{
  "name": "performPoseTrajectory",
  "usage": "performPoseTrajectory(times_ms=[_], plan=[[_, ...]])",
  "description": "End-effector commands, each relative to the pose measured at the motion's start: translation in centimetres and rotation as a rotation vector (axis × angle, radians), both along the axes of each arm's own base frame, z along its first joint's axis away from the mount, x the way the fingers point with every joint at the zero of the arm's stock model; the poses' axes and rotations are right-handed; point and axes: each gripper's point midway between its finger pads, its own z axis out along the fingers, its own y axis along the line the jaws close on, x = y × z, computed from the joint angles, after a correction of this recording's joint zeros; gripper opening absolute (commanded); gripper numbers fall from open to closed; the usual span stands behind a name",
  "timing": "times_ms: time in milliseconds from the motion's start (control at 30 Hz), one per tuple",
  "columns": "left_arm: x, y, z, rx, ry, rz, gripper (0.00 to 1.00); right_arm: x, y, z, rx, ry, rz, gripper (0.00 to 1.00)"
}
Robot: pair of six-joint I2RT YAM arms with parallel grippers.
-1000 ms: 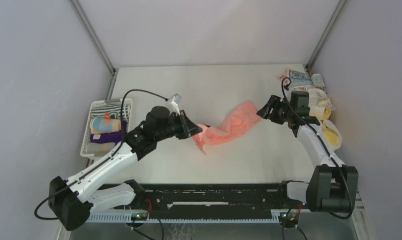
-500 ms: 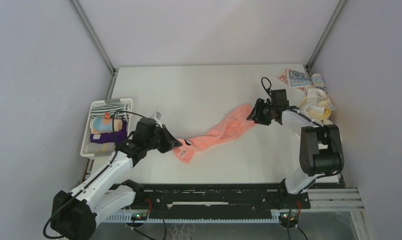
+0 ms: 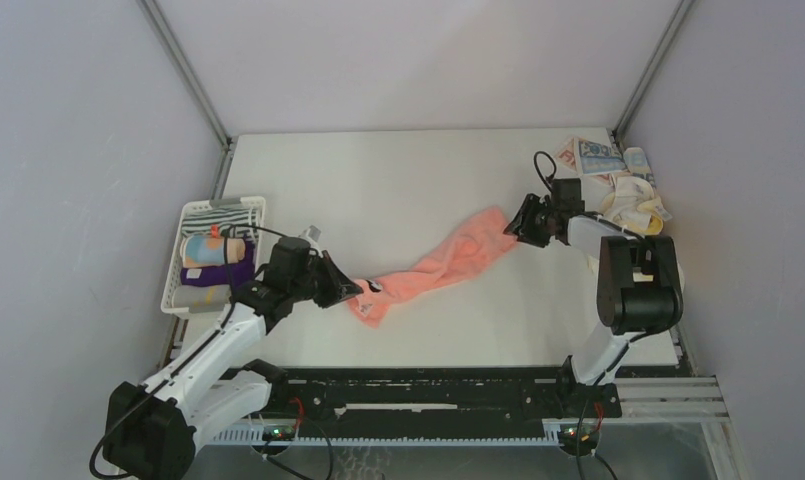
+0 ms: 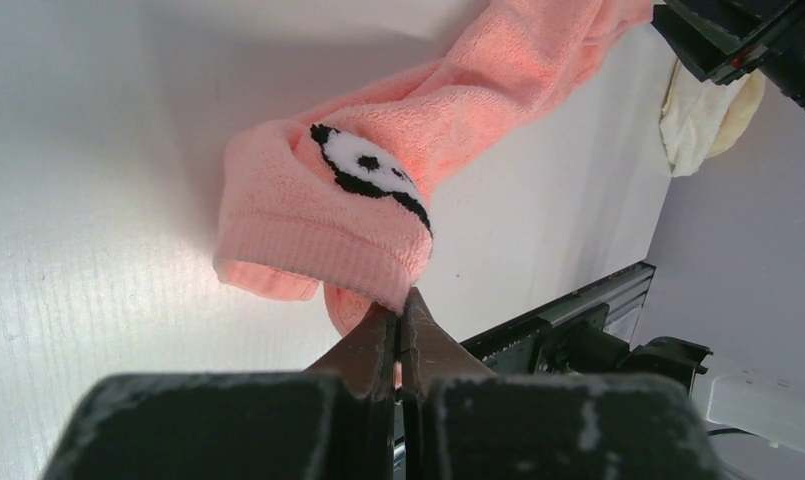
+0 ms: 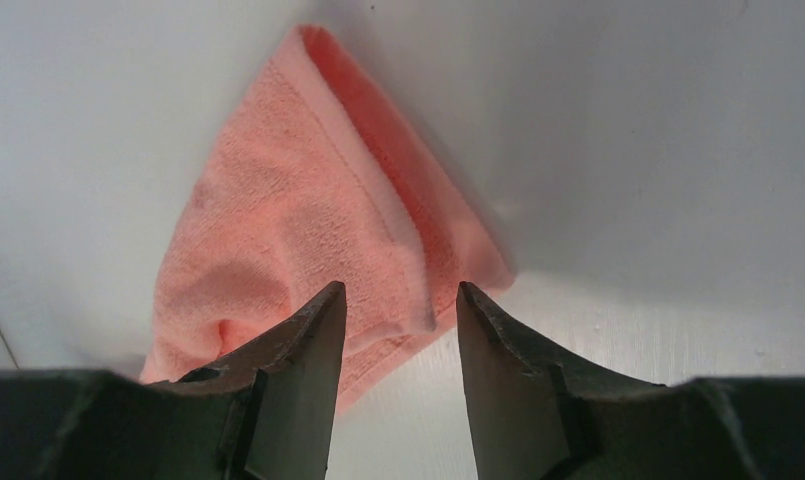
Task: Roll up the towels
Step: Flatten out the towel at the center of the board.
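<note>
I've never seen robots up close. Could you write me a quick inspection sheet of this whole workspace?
Surface: white table.
Job's things: pink towel stretched between the arms; towel heap at the far right corner.
Clutter: white basket at left holding rolled towels.
Grippers: left gripper shut on the pink towel's edge; right gripper open, fingers apart over its other corner.
Cables: black cables loop above both wrists.
Surroundings: grey walls on three sides.

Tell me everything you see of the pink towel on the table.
The pink towel is soft salmon terry with a ribbed hem and a black-and-white patch. It lies bunched in a long diagonal band on the white table. The left gripper is shut on its hem; the right gripper stands open over its far corner.
</note>
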Motion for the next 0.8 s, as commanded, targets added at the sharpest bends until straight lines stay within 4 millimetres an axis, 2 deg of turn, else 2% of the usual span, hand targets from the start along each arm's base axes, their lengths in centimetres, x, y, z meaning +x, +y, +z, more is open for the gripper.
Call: performPoseTrajectory(times_ms=[0, 200, 433, 533, 667, 767], plan=[[0.1, 0.0, 0.2, -0.018, -0.017, -0.001, 0.00, 1.9, 0.3, 0.1, 0.041, -0.030, -0.004, 0.45], [0.0, 0.2, -0.2, -0.012, -0.005, 0.004, 0.00, 2.0, 1.5, -0.3, 0.099, -0.027, 0.035, 0.38], [0.4, 0.4, 0.1, -0.011, -0.010, 0.011, 0.00, 2.2, 1.9, 0.4, 0.140, -0.048, 0.050, 0.30], [0.5, 0.6, 0.3, -0.005, -0.013, 0.014, 0.00, 2.3, 1.7, 0.9, 0.148, -0.058, 0.049, 0.19], [0.9, 0.8, 0.7, -0.005, -0.021, 0.022, 0.00, 2.6, 1.9, 2.9, 0.166, -0.091, 0.062, 0.01], [2.6, 1.4, 2.5, -0.007, -0.062, 0.042, 0.00, 3.6, 1.5, 6.6, 0.174, -0.172, 0.064, 0.00]])
